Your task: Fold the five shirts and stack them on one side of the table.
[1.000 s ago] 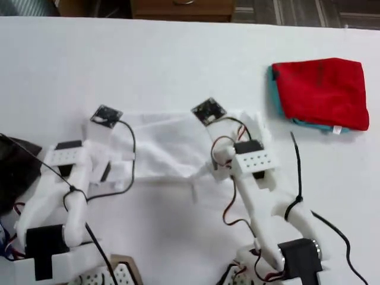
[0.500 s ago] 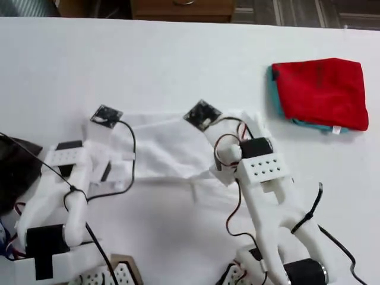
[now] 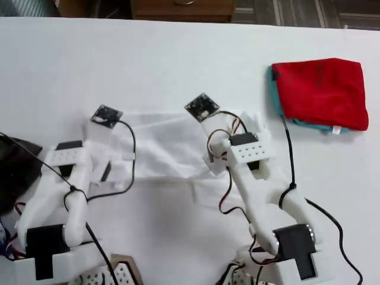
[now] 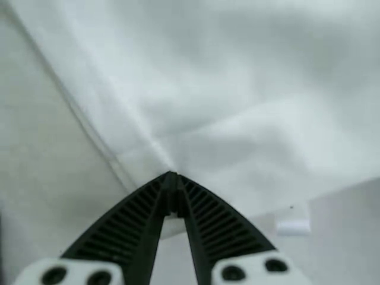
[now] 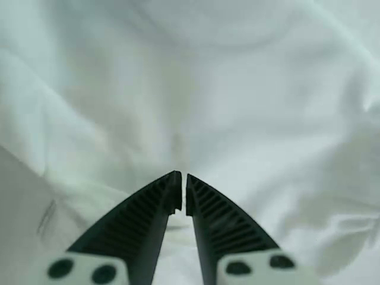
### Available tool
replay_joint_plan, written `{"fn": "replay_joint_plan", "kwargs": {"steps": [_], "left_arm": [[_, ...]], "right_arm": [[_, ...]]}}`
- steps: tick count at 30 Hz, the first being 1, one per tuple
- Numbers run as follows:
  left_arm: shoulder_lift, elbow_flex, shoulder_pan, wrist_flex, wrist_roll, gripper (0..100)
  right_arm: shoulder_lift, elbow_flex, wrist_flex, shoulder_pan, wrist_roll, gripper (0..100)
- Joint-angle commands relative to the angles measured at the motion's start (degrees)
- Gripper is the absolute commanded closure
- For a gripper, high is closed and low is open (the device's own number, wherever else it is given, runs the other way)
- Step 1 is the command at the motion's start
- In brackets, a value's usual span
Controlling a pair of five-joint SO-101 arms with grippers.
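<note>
The white shirt (image 3: pixel 160 148) lies across the counter (image 3: pixel 178 59), long axis side to side. My left hand (image 4: pixel 172 178) is closed on its left end and my right hand (image 5: pixel 178 178) is over the shirt, in from its right end, with the folded stack (image 3: pixel 320 89) by the right edge.

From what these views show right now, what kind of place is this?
Probably an indoor robotics workbench for cloth-folding practice: two robot arms at a white table, a white shirt under them, and a folded red shirt stacked on a teal shirt.
</note>
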Motion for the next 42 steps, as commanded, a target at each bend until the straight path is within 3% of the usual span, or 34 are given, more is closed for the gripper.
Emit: {"fn": "replay_joint_plan", "kwargs": {"steps": [1,5,14,17,22,26,31,38,42], "left_arm": [[-0.8,0.0,0.4,-0.7,0.0,97],[-0.8,0.0,0.4,-0.7,0.0,97],[-0.8,0.0,0.4,-0.7,0.0,97],[-0.8,0.0,0.4,-0.7,0.0,97],[-0.8,0.0,0.4,-0.7,0.0,97],[-0.8,0.0,0.4,-0.7,0.0,97],[-0.8,0.0,0.4,-0.7,0.0,97],[-0.8,0.0,0.4,-0.7,0.0,97],[-0.8,0.0,0.4,-0.7,0.0,97]], "right_arm": [[-1.1,-0.6,6.2,-0.2,-0.4,97.8],[-4.0,-0.5,13.8,-0.2,0.6,97.8],[-13.5,-0.7,24.9,0.0,13.1,97.8],[-16.9,-0.2,20.2,0.1,12.6,97.8],[-16.5,5.1,7.8,-0.2,1.5,97.8],[-12.3,9.3,3.3,-3.1,0.8,97.8],[-7.9,9.7,5.0,-5.6,0.8,97.8],[-10.3,9.8,18.0,-12.8,0.9,97.8],[-13.1,9.5,19.1,-13.5,5.3,97.8]]}}
